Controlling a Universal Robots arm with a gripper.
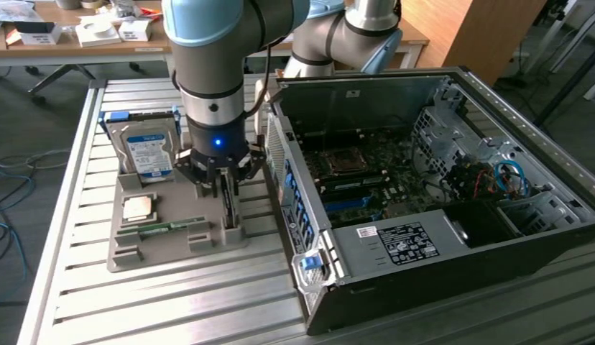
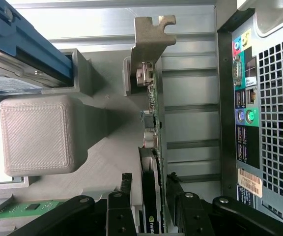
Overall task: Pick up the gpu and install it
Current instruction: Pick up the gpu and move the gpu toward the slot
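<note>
The gpu (image 1: 228, 207) is a thin dark card standing on edge in a slot of the grey printed holder (image 1: 168, 251). In the wrist view the gpu (image 2: 151, 142) runs away from the camera, ending in its pale metal bracket (image 2: 149, 37). My gripper (image 1: 223, 188) hangs straight down over the card's near end. In the wrist view the gripper (image 2: 149, 179) is open, and its black fingers (image 2: 126, 191) straddle the card with a small gap on each side. The card still sits in its slot.
An open computer case (image 1: 470, 237) lies at the exterior view's right, motherboard (image 1: 360, 183) exposed, its rear ports (image 2: 242, 118) close beside the holder. The holder also carries a blue-labelled hard drive (image 1: 147, 153), a processor chip (image 1: 137, 207) and a green RAM stick (image 1: 163, 227). A slatted metal table (image 1: 182, 309) lies below.
</note>
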